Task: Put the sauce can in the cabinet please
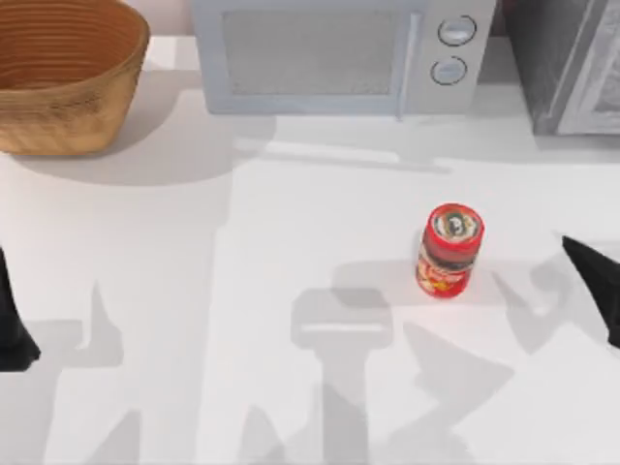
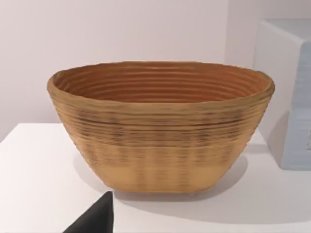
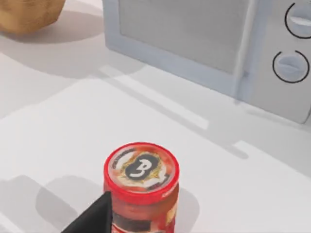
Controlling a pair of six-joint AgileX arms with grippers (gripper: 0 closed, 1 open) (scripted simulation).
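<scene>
In front of the microwave (image 1: 339, 56), a little toward its knob side, the sauce can (image 1: 449, 249) stands upright on the white table (image 1: 242, 291), well clear of everything, so a sideways grip has room all round it. The cabinet (image 1: 567, 63) sits just beside the microwave on the right, its pale door panel angled toward the table; whether the door is open I cannot tell.

The right gripper (image 1: 596, 281) is to the right of the can, near but apart from it. In the right wrist view a dark fingertip (image 3: 95, 218) lies close beside the can's wall, which suggests an approach is lined up, not yet a grasp. Whether those fingers are spread or together I cannot tell.

The left gripper (image 1: 12, 325) is parked far left of the microwave, facing the woven basket (image 1: 63, 73); its state is likewise unclear.
</scene>
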